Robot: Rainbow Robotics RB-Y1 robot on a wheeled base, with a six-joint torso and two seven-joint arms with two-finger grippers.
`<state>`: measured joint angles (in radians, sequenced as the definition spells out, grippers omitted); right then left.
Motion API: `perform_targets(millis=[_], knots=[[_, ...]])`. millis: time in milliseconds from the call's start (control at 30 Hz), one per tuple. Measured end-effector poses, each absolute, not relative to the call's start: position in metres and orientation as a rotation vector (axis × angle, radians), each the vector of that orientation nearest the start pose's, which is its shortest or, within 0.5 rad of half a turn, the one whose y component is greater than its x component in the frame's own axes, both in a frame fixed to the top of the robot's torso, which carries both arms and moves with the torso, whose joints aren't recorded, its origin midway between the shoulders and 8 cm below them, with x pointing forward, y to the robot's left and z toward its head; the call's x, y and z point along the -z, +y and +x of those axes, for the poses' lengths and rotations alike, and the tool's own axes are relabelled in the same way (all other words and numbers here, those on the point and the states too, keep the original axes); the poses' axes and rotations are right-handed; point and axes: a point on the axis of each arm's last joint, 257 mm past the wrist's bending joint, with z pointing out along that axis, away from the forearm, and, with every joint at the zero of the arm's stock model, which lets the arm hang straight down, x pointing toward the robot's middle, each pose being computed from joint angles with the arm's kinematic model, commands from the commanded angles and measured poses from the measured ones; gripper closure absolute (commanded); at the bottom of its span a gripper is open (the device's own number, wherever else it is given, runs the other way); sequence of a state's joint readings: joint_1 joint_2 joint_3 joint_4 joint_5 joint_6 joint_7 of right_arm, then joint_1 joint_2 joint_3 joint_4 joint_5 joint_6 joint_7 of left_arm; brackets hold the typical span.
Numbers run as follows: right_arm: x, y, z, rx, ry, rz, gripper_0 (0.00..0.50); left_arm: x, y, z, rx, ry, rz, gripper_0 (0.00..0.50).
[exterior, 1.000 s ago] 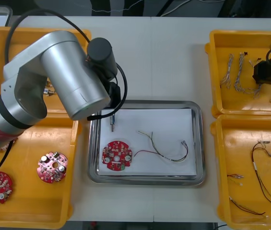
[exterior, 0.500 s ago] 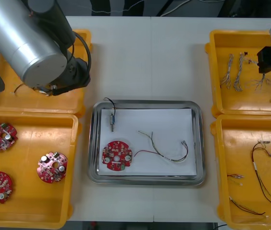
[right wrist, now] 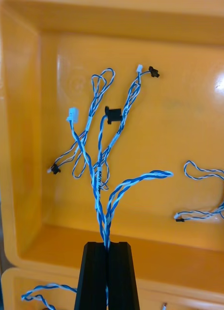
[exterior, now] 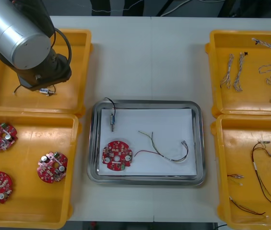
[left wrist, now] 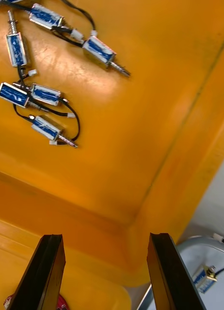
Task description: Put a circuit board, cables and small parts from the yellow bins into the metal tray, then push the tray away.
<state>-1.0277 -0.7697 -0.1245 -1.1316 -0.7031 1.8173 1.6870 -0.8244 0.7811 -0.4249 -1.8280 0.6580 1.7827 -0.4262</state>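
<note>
Moved since a second ago: left arm, from over the metal tray (exterior: 200,143) to the far-left yellow bin (exterior: 75,57) at 10 o'clock; right tool (right wrist: 107,246), lifted over the far-right yellow bin (exterior: 213,72) at 2 o'clock.

- Right tool: fingers pinching a bunch of twisted blue and white cables (right wrist: 99,174), which fan out from the fingertips over the bin.
- Left tool (left wrist: 109,271): fingers spread, nothing between them; small metal parts (left wrist: 45,127) lie apart beyond them on the bin floor.
- Metal tray, mid tabletop (exterior: 149,57): holds circuit board (exterior: 117,155), small metal part (exterior: 111,120), cable (exterior: 166,149).
</note>
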Motion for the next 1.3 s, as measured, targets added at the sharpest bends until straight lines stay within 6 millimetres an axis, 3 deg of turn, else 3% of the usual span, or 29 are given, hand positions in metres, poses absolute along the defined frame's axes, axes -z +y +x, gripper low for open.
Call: perform_targets(millis=[267, 433, 800, 967, 1300], knots=[[0.048, -0.37, 0.528, -0.005, 2.624, -0.256, 0.5, 0.134, 0.261, 0.531, 0.005, 2.5, -0.677, 0.0], [0.05, -0.355, 0.517, 0.028, 2.568, -0.359, 0.5, 0.137, 0.269, 0.539, 0.018, 2.49, -0.72, 0.0], [0.053, -0.297, 0.483, -0.051, 2.468, -0.628, 0.5, 0.138, 0.296, 0.546, 0.035, 2.476, -0.86, 0.0], [0.05, -0.26, 0.468, -0.038, 2.404, -0.801, 0.5, 0.14, 0.304, 0.548, 0.037, 2.471, -0.9, 0.0], [0.082, -0.195, 0.436, 0.024, 2.332, -1.144, 0.5, 0.149, 0.325, 0.552, 0.011, 2.454, -0.979, 0.0]])
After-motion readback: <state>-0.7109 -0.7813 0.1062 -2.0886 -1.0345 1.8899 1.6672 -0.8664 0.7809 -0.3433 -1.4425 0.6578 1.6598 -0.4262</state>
